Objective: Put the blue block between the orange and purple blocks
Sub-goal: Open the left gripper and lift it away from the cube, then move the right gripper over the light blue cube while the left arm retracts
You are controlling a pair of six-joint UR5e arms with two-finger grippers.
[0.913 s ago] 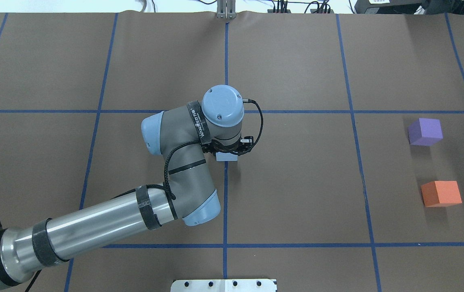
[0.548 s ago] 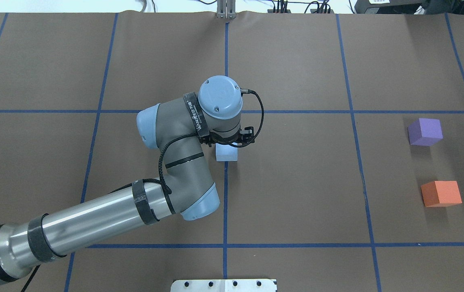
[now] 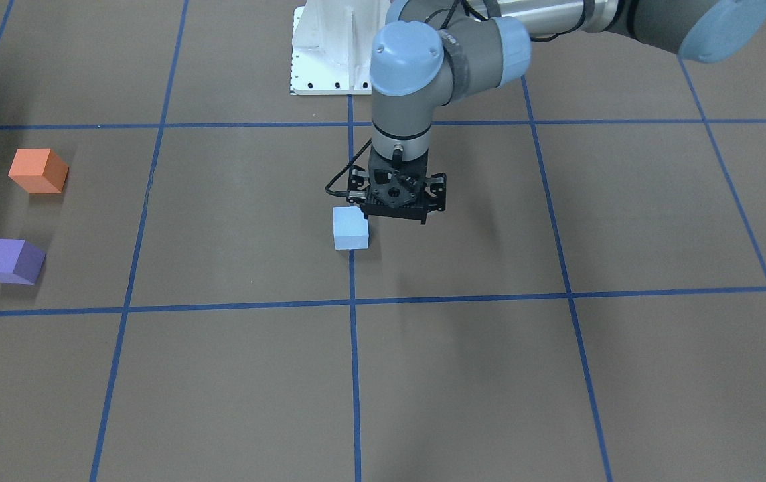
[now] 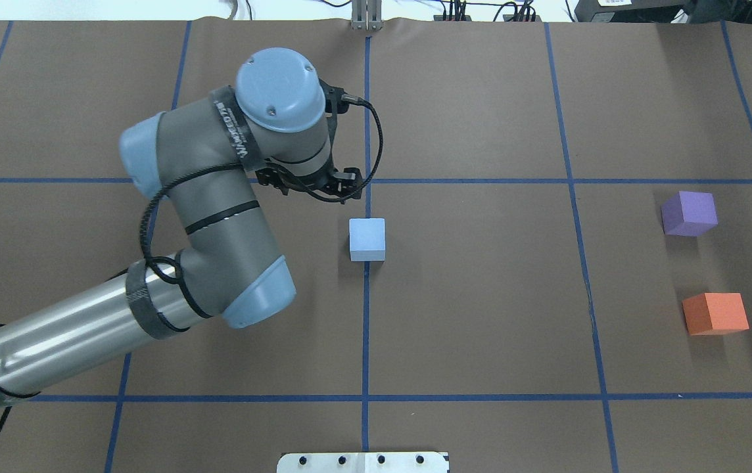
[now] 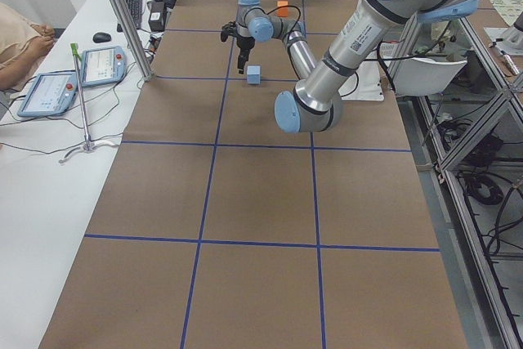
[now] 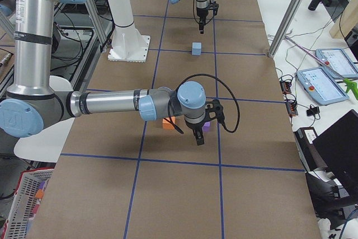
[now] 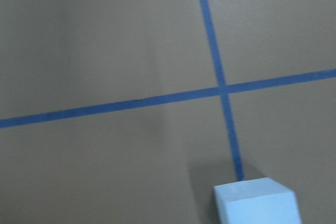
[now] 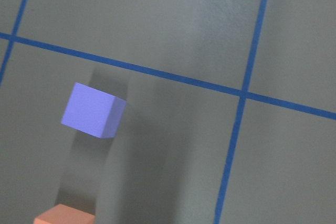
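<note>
Light-blue foam cube [image 4: 367, 239] sits loose mid brown counter [image 4: 481, 328], just right-edge side of left claw [image 3: 396, 207]. Claw grips nothing; fully open. Orange foam cube [image 4: 715, 313], purple foam cube [image 4: 689, 213]: well apart, right edge.

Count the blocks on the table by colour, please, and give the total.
blue block: 1
purple block: 1
orange block: 1
Total: 3
</note>
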